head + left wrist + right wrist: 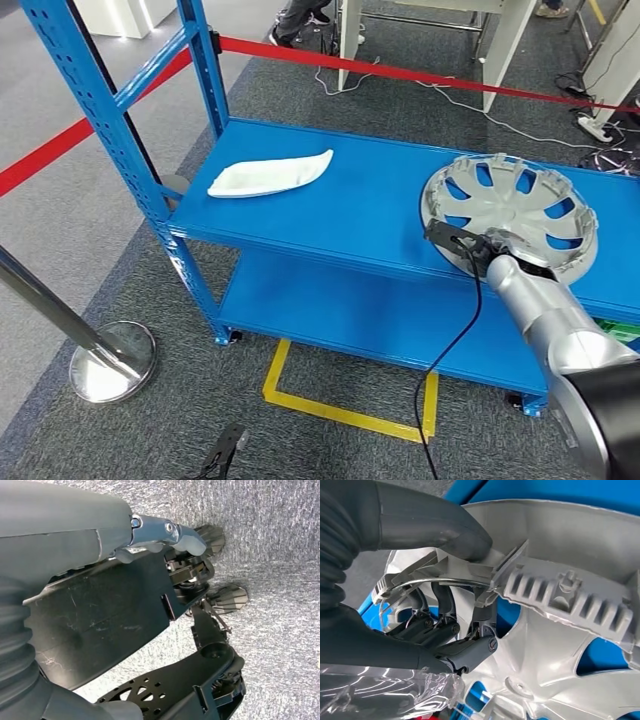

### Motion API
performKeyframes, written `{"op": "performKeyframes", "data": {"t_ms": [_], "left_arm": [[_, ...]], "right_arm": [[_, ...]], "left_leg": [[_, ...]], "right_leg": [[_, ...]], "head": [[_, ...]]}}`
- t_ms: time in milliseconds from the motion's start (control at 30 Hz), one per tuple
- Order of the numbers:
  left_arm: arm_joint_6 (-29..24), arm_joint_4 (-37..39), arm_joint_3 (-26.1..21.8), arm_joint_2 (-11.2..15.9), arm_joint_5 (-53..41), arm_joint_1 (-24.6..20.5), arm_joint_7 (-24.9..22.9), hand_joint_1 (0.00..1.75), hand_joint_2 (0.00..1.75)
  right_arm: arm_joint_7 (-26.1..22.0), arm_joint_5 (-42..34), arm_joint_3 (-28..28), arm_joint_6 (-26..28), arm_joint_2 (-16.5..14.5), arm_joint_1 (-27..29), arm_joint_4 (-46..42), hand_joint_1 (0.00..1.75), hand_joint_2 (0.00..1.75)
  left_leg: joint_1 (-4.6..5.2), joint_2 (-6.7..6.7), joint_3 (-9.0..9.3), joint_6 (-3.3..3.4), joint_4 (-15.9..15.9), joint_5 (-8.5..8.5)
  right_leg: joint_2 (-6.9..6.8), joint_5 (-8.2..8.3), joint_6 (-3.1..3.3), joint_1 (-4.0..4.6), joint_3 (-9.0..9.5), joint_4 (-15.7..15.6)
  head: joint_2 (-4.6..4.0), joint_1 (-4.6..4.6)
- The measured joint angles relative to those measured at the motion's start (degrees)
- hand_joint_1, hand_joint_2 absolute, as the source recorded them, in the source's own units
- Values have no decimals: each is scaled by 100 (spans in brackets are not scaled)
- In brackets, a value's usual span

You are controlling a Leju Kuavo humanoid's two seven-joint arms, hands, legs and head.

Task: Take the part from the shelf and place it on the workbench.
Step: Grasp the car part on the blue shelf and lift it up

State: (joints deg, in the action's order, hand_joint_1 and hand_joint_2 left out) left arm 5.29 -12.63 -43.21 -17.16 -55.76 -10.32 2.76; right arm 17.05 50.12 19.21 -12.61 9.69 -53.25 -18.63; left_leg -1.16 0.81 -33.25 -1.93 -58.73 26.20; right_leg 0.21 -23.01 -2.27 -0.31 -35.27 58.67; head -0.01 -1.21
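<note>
A silver wheel cover (521,205) lies flat on the right end of the blue shelf (362,210). My right hand (483,245) is at its near rim. In the right wrist view the thumb (433,525) presses on the wheel cover's (565,645) rim while the darker fingers (444,605) curl under it, so the hand grips the rim. My left hand (225,448) hangs low over the carpet, its fingers (226,597) spread and holding nothing.
A white curved part (268,173) lies on the shelf's left half. A chrome stanchion (106,360) stands at the left, with a red barrier belt (377,68) behind the shelf. A black cable (453,340) hangs from my right arm over the yellow floor marking (340,410).
</note>
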Motion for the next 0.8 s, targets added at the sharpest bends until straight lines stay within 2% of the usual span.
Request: {"op": "performKeyframes", "data": {"t_ms": [33,67,133,167,200,233,300,333,400,467,500,533,567,633,667,700,733,800], "left_arm": [[-1,0,1,2,1,-1,1,0,131],[-2,0,1,5,2,0,1,0,175],[-9,0,0,9,10,5,1,0,175],[-18,0,-1,12,9,8,-5,0,175],[-33,0,2,15,-3,9,-25,0,175],[-50,0,9,20,-25,12,-50,0,175],[-81,0,38,26,-58,19,-104,0,175],[-89,0,53,23,-48,19,-115,0,175],[-91,0,68,12,-7,19,-119,0,175],[-87,0,69,4,22,26,-119,0,175],[-85,0,70,4,30,27,-119,0,175],[-85,0,71,2,34,26,-119,0,175],[-85,0,72,1,38,23,-119,0,175],[-85,0,74,1,42,23,-119,0,175],[-81,0,73,2,46,26,-119,0,175],[-75,0,73,3,51,28,-117,0,175],[-65,0,73,3,56,30,-113,0,175],[-41,0,73,1,62,28,-99,0,175]], "right_arm": [[-2,1,-4,1,-10,-5,-1,175,175],[-2,2,-7,3,-22,-6,-1,175,175],[-3,9,-12,13,-40,3,-1,175,175],[-3,20,-18,20,-47,9,0,175,175],[-4,33,-27,27,-55,15,1,175,175],[-4,46,-36,32,-62,18,1,175,175],[2,68,-48,38,-76,14,1,175,175],[10,74,-52,41,-78,8,1,175,175],[28,86,-62,50,-78,6,1,175,175],[34,91,-69,56,-78,24,1,175,175],[34,91,-73,55,-78,33,2,175,175],[34,92,-79,55,-78,40,3,175,175],[35,93,-84,55,-78,47,5,175,175],[34,95,-91,55,-79,65,8,175,175],[32,97,-91,54,-79,73,9,175,175],[31,99,-91,53,-79,76,9,175,175],[28,103,-92,52,-79,75,10,175,175],[22,117,-96,49,-79,57,10,175,175]], "left_leg": [[3,-4,-63,-24,-136,97],[6,-9,-184,-42,-387,248],[13,-11,-527,-73,-1060,578],[11,-11,-654,-86,-1304,650],[8,-12,-695,-99,-1371,612],[0,-14,-639,-114,-1250,481],[-40,-23,-334,-167,-649,122],[-61,-15,-195,-166,-355,24],[-75,-1,-94,-95,-82,-15],[-60,0,-111,35,-61,-19],[-58,-7,-109,78,-55,-28],[-60,-14,-106,117,-47,-39],[-60,-22,-104,145,-42,-45],[-45,-28,-101,177,-42,-38],[-39,-30,-96,184,-42,-34],[-36,-28,-86,189,-42,-29],[-35,-25,-72,190,-42,-23],[-39,-18,-37,172,-42,-6]], "right_leg": [[-8,15,33,-13,15,-26],[-17,26,56,-25,22,-42],[-31,31,87,-28,7,-45],[-35,33,87,-31,-1,-45],[-38,37,81,-38,-7,-44],[-40,41,68,-51,-10,-41],[-37,41,4,-66,-30,-14],[-30,32,-36,-65,-62,23],[-12,38,-117,-48,-124,61],[1,64,-182,-62,-146,30],[1,37,-205,-72,-167,56],[2,-43,-221,-77,-230,175],[2,-183,-228,-77,-350,422],[3,-511,-229,-71,-692,1164],[3,-599,-228,-70,-836,1462],[3,-590,-221,-71,-897,1584],[3,-487,-212,-72,-851,1486],[1,-159,-180,-73,-493,784]], "head": [[1,4],[1,7],[1,10],[1,9],[1,9],[1,8],[1,14],[1,23],[1,25],[1,10],[1,7],[1,-5],[1,-14],[1,-31],[1,-32],[1,-33],[1,-35],[1,-37]]}}
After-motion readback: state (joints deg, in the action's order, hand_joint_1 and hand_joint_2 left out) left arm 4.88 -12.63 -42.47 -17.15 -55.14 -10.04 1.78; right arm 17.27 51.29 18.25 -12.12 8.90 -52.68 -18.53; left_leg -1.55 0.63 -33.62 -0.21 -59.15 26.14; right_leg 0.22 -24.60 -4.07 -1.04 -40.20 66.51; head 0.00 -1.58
